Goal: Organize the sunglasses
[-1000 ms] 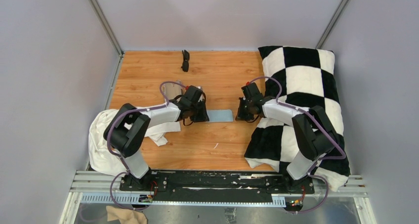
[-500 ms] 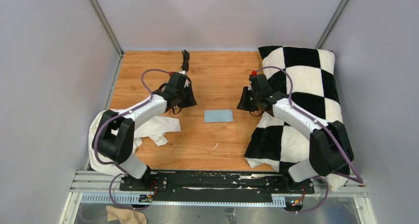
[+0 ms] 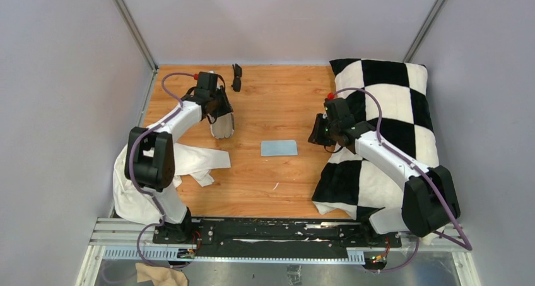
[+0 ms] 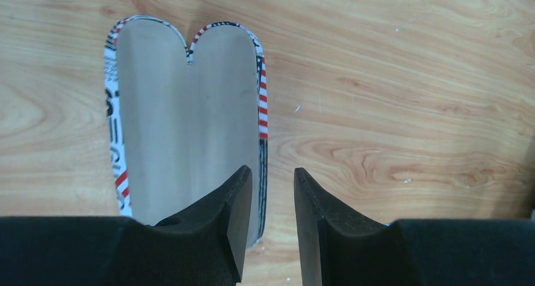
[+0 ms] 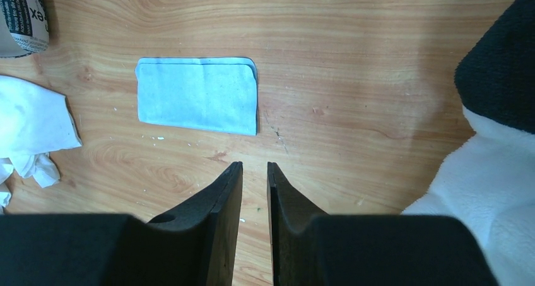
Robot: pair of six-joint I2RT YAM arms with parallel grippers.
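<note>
The black folded sunglasses lie on the wood near the back edge, apart from both grippers. The open tan-grey case with its striped edge lies at the left; in the left wrist view its grey inside faces up. My left gripper hovers over the case's far end, jaws a little apart and empty. The light-blue cloth lies flat in the middle, also in the right wrist view. My right gripper is to its right, narrowly open and empty.
A black-and-white checkered pillow fills the right side and shows in the right wrist view. A crumpled white cloth lies at the left front under the left arm. Grey walls close in the table.
My left gripper has left the blue cloth and swung back-left to above the case. My right gripper has risen beside the cloth. The cloth lies free.
</note>
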